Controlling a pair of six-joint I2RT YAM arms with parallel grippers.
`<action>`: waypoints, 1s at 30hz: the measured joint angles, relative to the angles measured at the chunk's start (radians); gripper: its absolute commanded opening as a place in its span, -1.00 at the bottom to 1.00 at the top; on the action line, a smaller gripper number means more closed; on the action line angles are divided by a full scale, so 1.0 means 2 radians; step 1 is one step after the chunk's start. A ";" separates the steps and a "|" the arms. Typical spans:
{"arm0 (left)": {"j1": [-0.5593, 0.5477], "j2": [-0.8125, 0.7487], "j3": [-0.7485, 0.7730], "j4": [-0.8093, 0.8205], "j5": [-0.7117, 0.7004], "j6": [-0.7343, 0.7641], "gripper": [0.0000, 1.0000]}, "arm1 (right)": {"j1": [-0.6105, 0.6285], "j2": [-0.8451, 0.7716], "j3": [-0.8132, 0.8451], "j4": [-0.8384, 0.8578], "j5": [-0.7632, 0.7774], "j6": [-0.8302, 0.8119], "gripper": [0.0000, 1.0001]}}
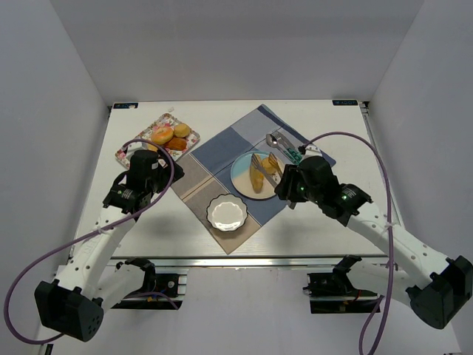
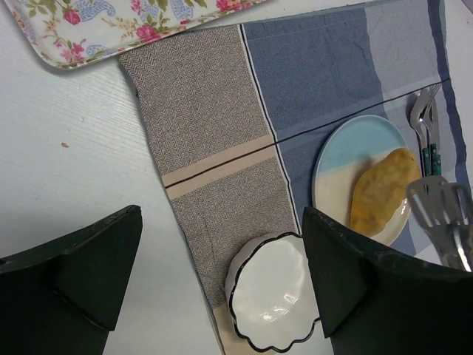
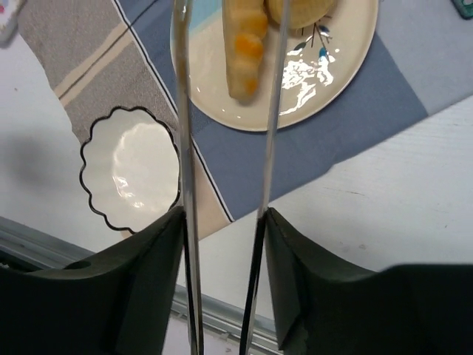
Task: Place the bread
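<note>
Right gripper clamping tongs, tips cropped, long roll between them on plate, bun cut off, left gripper spread

Several bread pieces, one plate, one bowl, one tray, one cloth, one pair of tongs.

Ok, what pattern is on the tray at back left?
The tray is floral, pink roses and blue paisley on white, clearest in the left wrist view.

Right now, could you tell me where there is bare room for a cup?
Free: tabletop between tray, cloth and bowl; also right of the cloth. Crowded: the plate, with bread, tongs in the right pincer, cutlery beside.
</note>
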 measured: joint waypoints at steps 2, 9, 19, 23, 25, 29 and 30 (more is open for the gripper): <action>0.000 0.002 0.000 0.000 0.001 0.001 0.96 | -0.002 -0.010 0.002 -0.003 0.010 0.001 -0.06; 0.000 0.005 0.000 0.000 0.000 0.004 0.96 | -0.048 -0.055 0.009 -0.032 0.093 0.013 -0.15; 0.000 0.004 -0.027 0.015 0.000 0.012 0.96 | -0.269 -0.005 -0.023 -0.039 0.188 0.026 -0.14; 0.000 0.006 -0.028 0.021 0.000 0.014 0.96 | -0.310 0.046 -0.053 -0.013 0.193 0.024 -0.05; 0.000 0.010 -0.028 0.024 0.000 0.014 0.96 | -0.314 0.072 -0.067 0.002 0.190 0.022 -0.02; 0.000 0.024 -0.028 0.027 0.001 0.014 0.96 | -0.316 0.104 -0.094 0.031 0.171 0.027 0.17; 0.000 0.027 -0.028 0.027 0.002 0.014 0.96 | -0.317 0.109 -0.100 0.038 0.164 0.027 0.22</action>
